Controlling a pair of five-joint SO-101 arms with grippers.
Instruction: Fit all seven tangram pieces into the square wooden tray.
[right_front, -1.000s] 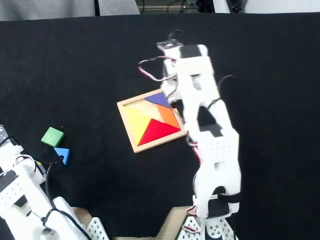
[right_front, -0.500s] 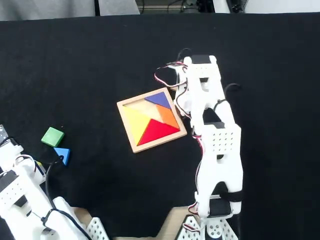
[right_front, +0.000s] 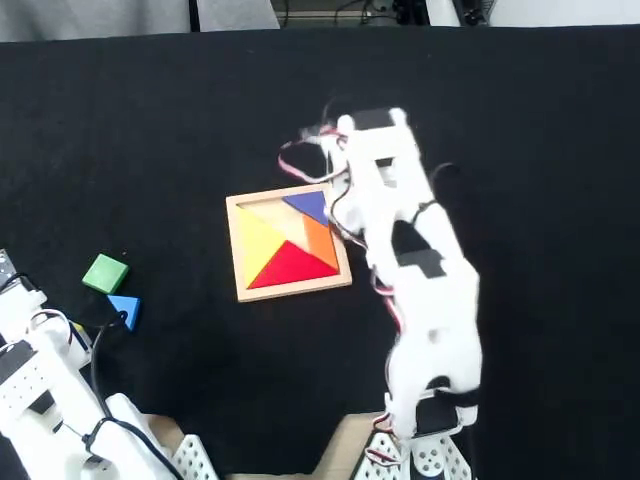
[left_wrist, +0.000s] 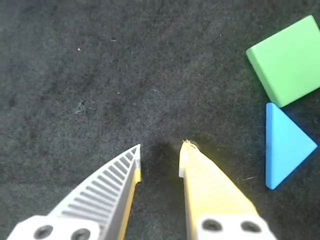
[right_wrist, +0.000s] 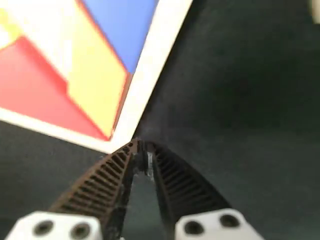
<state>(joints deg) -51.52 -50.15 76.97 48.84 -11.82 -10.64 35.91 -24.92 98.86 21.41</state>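
Wooden square tray (right_front: 233, 250) sits a bit left of centre in the high view, nearly square to the frame. Four pieces lie inside it:
- yellow triangle (right_front: 255, 243) on the left side
- red triangle (right_front: 290, 267) along the lower edge
- orange piece (right_front: 321, 240) on the right side
- blue-violet triangle (right_front: 307, 205) in the upper right corner

A patch of bare tray floor (right_front: 268, 209) shows in the upper left of the tray.

Two more pieces lie on the black cloth (right_front: 150, 120) at the left of the frame, well apart from the tray. The green square (right_front: 105, 273) is just above the small blue triangle (right_front: 124, 311). They are very close, but I cannot tell if they touch.

The right arm (right_front: 425, 290) runs from bottom centre-right up along the tray's right side, with its wrist over the tray's upper right corner. The right gripper (right_wrist: 144, 147) has its jaws pressed almost together with nothing between them. The tips are low at the cloth, just outside the tray rim near a corner. I cannot tell if they touch the rim.

The left arm (right_front: 40, 390) is in the lower left corner of the frame. The left gripper (left_wrist: 161, 149) has its jaws spread a little and holds nothing. The tips are over bare cloth, near the green square and small blue triangle but apart from both.
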